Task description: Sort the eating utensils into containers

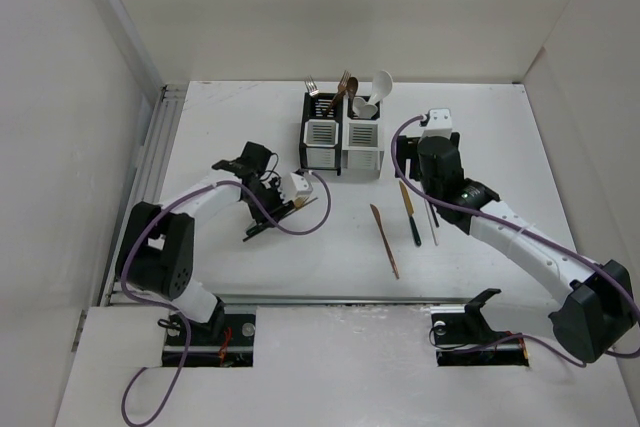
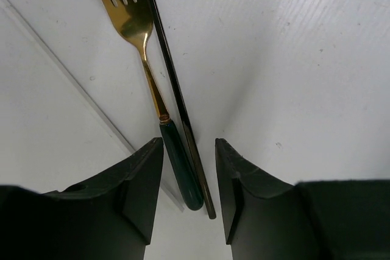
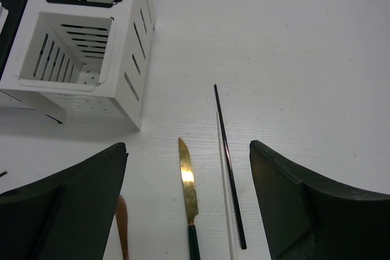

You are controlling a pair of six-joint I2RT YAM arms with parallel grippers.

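**Sorting partway done**

Some utensils [image 1: 346, 83] stand in the containers [image 1: 322, 135] by the table's [image 1: 490, 137] far edge. Our left gripper [image 2: 189, 144] straddles a fork [image 2: 146, 47] and black chopstick [image 2: 171, 68]; we cannot tell if it pinches. Our right gripper [image 3: 187, 145] gapes empty above a knife [image 3: 189, 182].

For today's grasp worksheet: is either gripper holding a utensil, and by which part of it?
Nothing is held. The left gripper straddles, unclamped, the handle end of the fork and a black chopstick; the right gripper hangs open above the knife.
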